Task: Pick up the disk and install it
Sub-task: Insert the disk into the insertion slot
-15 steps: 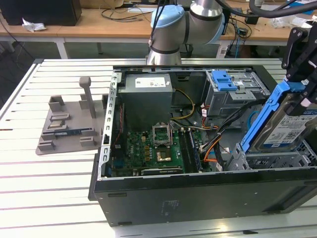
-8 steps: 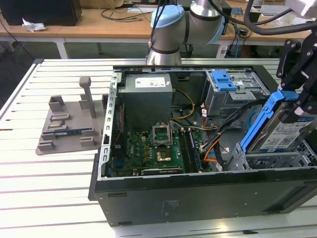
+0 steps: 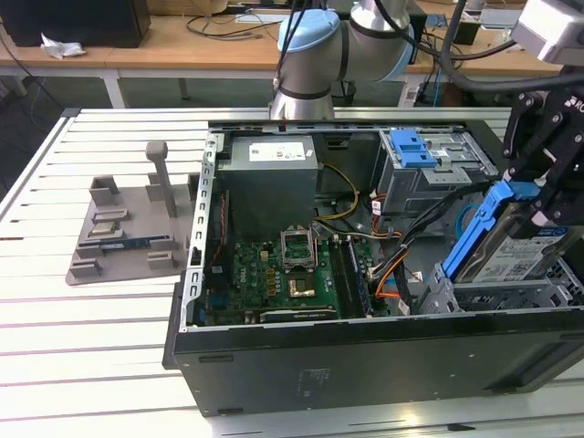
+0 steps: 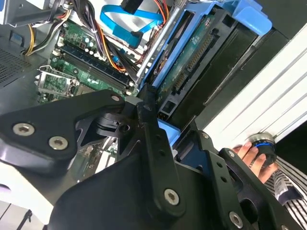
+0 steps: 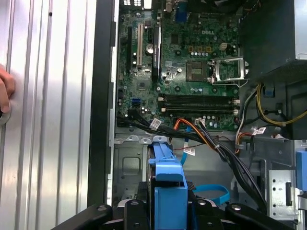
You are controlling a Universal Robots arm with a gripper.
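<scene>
Over the drive bay (image 3: 511,297) at the near corner of the computer case (image 3: 365,356), on the exterior view's right: end effector (image 3: 546,196), closed firmly onto the disk (image 3: 522,255), gripping at the upper end of its blue bracket (image 3: 484,228). Disk held tilted, one end low at the bay's mouth, the other raised; not seated flat; contact with the bay not discernible. Bracket centred between the black finger links in the first wrist view; green circuit side of the disk (image 4: 192,57) turned toward the second wrist view.

Adjacent, inside the case: bundle of cables (image 3: 394,274) just beside the bay; motherboard (image 3: 274,274) further along the floor; grey cage (image 3: 411,151) with blue latch and grey metal box (image 3: 271,173) against the far wall. On the desk (image 3: 91,347), right beside the case: grey fixture (image 3: 128,228). At the desk's edge: a person's hand (image 4: 245,155) on a round knob.

Hazards, as judged:
- bracket edge jamming on the bay rails if lowered at this tilt
- cables pinched under the low end
- slip in the grasp, the hold being on plastic rather than metal
- hand close to the working corner

Arm (image 3: 319,46): base behind the case's far wall, reaching across to the exterior view's right end, wrist turned downward, end effector angled toward the bay.
</scene>
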